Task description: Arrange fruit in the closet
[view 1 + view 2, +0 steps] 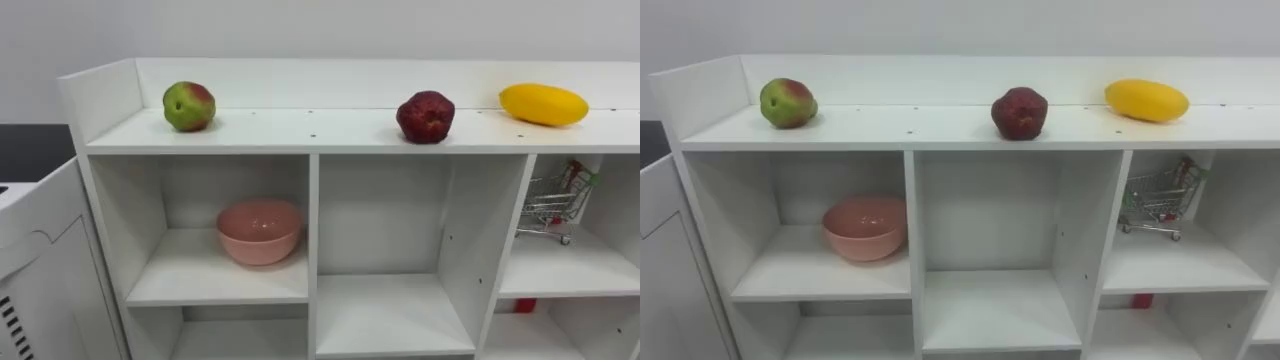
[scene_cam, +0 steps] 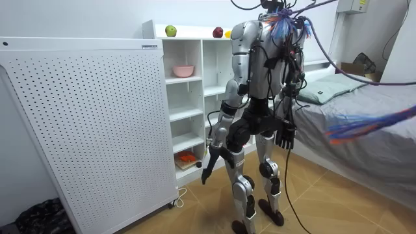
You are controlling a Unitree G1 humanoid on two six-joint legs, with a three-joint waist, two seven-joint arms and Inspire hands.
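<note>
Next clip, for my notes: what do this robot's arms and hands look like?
In the room view, the left arm wears smooth silver-grey shells with black sections at the joints and ends in a dark, slender left hand. The right hand is black as well. Its arm is largely masked by dark cables running down the body. I cannot make out any markings on either arm.

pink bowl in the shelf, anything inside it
The pink bowl, in the upper left compartment of the white shelf unit, looks empty: its far inner wall is bare. Its near wall hides the bottom.
</note>
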